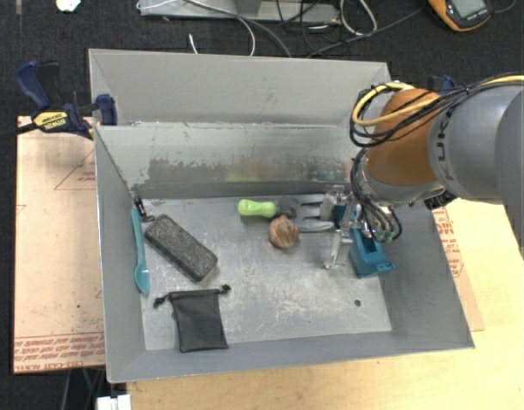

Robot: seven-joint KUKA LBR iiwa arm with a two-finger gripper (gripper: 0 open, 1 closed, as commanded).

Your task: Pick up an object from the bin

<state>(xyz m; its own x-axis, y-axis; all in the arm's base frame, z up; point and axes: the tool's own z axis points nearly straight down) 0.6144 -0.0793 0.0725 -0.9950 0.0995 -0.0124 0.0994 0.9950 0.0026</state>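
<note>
Big grey arm (pixel 475 143) hangs over the bin's (pixel 244 152) right side, claw (pixel 321 239) low by the floor, fingers spread with nothing between them, so no pick yet, grab and lift both left. Brown round lump (pixel 284 232) sits mid-bin, just beside the claw toward the left wall, green piece (pixel 257 207) near it

I saw the gripper (pixel 323 231) low in the bin (pixel 244 156), near three o'clock. A brown round lump (pixel 283 232) sat just beside it at nine o'clock. A green thing (pixel 257 207) lay at ten, and a blue block (pixel 370 260) at four.
</note>
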